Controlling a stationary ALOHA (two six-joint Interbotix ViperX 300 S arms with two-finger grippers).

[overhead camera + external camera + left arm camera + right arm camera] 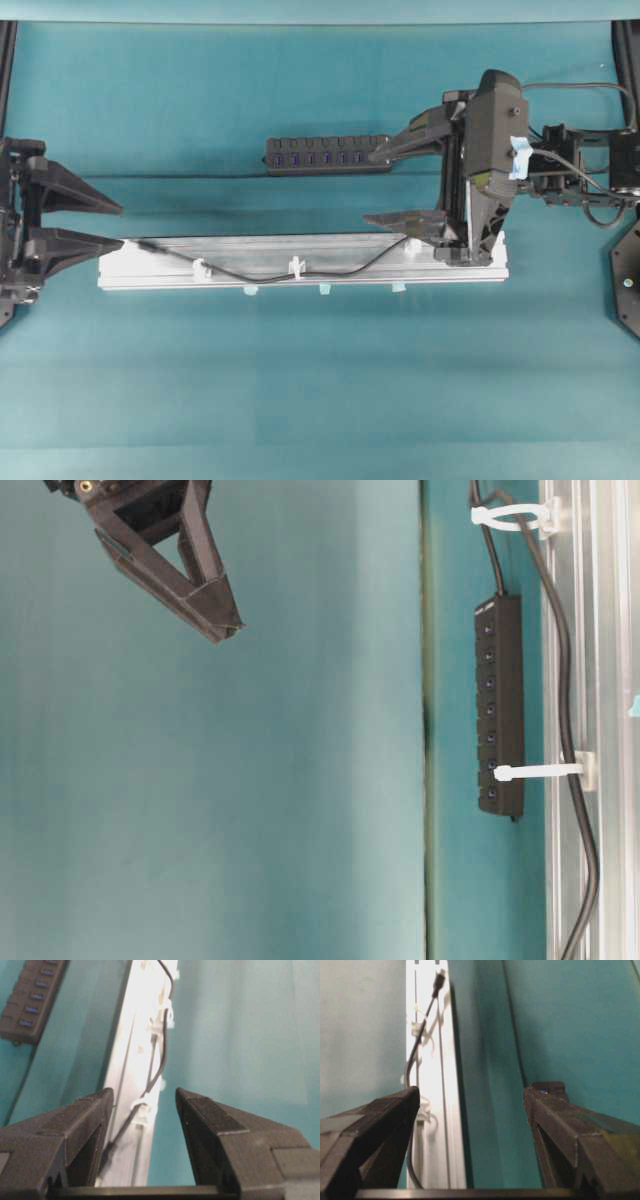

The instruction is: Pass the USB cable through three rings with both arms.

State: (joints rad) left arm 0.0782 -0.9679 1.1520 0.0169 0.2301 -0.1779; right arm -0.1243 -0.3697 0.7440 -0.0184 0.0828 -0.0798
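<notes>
The USB cable [250, 274] lies along the silver rail [300, 250]. It runs through the three rings: left [200, 268], middle [296, 266] and right [412, 243]. Its plug [140, 243] rests on the rail's left end, just ahead of the lower fingertip of my left gripper [118, 226], which is open and holds nothing. In the left wrist view the plug [107, 1150] and nearest ring [142, 1107] show between the open fingers. My right gripper [372, 186] hovers open over the rail's right end, holding nothing. In the right wrist view the cable [415, 1045] stretches away to the plug [439, 980].
A black multi-port hub [325, 155] lies behind the rail, its cord leading right under the right arm. Teal cloth [300, 380] covers the table. One right-gripper finger [200, 580] hangs high in the table-level view, left of the hub [500, 700].
</notes>
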